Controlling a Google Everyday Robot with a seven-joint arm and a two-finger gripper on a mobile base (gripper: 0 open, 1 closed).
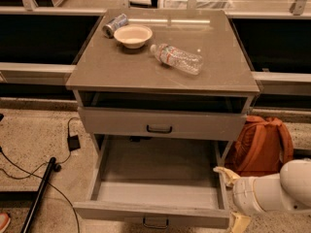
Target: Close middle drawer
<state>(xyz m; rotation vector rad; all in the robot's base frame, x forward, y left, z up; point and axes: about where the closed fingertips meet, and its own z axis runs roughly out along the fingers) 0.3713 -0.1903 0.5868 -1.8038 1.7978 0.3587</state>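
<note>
The middle drawer [155,171] of the grey cabinet [146,72] is pulled far out toward the front. Its grey floor is open to view, and its low front panel is at the bottom edge of the view. A small dark bail handle [155,223] hangs on this panel and is wholly in view. Above it, the taller drawer front [194,124] sits back in the cabinet body, with its own dark handle [159,129] in the middle. A dark slot runs between this front and the cabinet top.

The gripper [229,197] is at the lower right, just beside the right front corner of the open drawer. It sits at the end of a thick white arm [277,191] that comes in from the right edge. Its two pale fingers [225,174] stand wide apart. The upper one is at the right side wall of the drawer and the lower one is down near the end of the front panel. I cannot tell if either finger touches the wood.

On the cabinet top lie three things. A pale bowl [132,35] stands near the back left, and a drink can [114,25] lies on its side just beside it. A clear plastic water bottle [176,58] lies on its side near the middle.

An orange backpack [260,147] rests on the floor to the right of the cabinet, behind the arm. On the left, a black cable with a small adapter [74,142] lies on the speckled floor, and a black pole [39,193] runs slanted near it.
</note>
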